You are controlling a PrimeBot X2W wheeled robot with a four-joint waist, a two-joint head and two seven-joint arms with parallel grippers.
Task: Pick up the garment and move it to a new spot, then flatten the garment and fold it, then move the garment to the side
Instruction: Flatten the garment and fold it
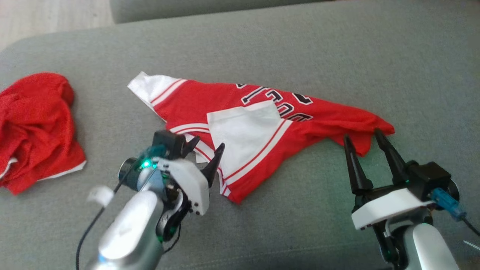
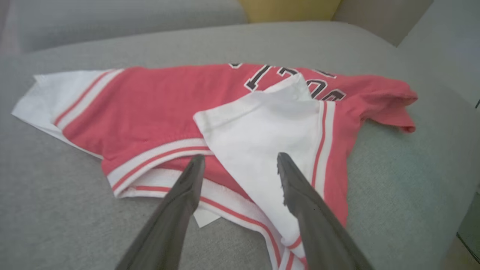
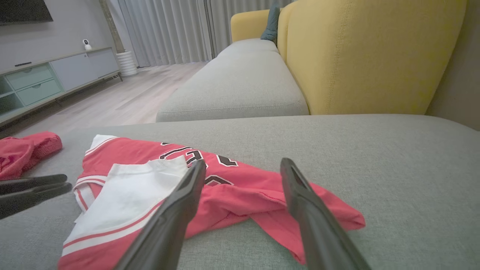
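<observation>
A red jersey (image 1: 262, 123) with white striped trim and black lettering lies rumpled on the grey couch cushion (image 1: 262, 48), one white panel folded over its middle. It also appears in the left wrist view as the jersey (image 2: 157, 101) and in the right wrist view as the jersey (image 3: 232, 191). My left gripper (image 1: 208, 152) hovers open at the jersey's near left hem, its fingers (image 2: 187, 187) straddling the striped edge. Open too, my right gripper (image 1: 363, 140) sits just short of the jersey's right red tip (image 3: 337, 217).
A second crumpled red mesh garment (image 1: 37, 127) lies at the cushion's far left. In the right wrist view a yellow sofa back (image 3: 367, 56) and another grey seat (image 3: 240, 82) lie beyond, with wooden floor (image 3: 123, 93) and a TV cabinet (image 3: 45, 78) further off.
</observation>
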